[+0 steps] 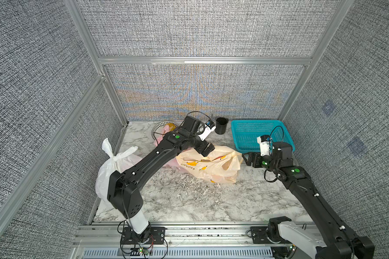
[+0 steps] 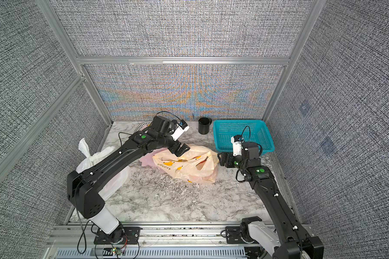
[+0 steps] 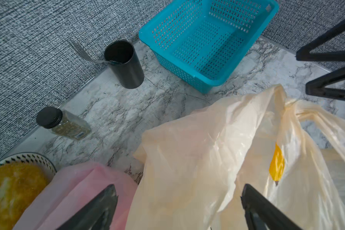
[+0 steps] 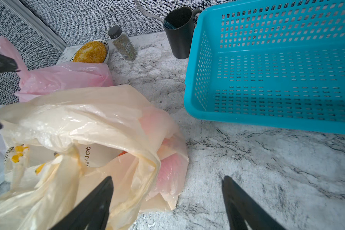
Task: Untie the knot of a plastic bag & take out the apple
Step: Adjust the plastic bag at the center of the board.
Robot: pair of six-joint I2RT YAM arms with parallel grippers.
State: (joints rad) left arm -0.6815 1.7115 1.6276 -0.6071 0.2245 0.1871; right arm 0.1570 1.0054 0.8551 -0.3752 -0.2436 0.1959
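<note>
**Q:** Where is the bag?

**A:** The yellow plastic bag [image 1: 211, 166] lies mid-tabletop [image 1: 189, 201], its mouth slack and its handles loose, near a teal basket [image 1: 256, 121].

**Q:** And the hands?

**A:** The left hand [image 1: 207, 149] hovers over the bag's far edge, fingers spread wide, gripping nothing. The right hand [image 1: 247, 158] sits just beside the bag's handle, likewise spread and empty.

**Q:** The apple?

**A:** Only a reddish shape [image 4: 168, 169] shows through the plastic, inside the bag.

The middle bag [image 1: 211, 167] lies between the knotted bag [image 1: 106, 170] and the basket [image 1: 254, 122].
</note>
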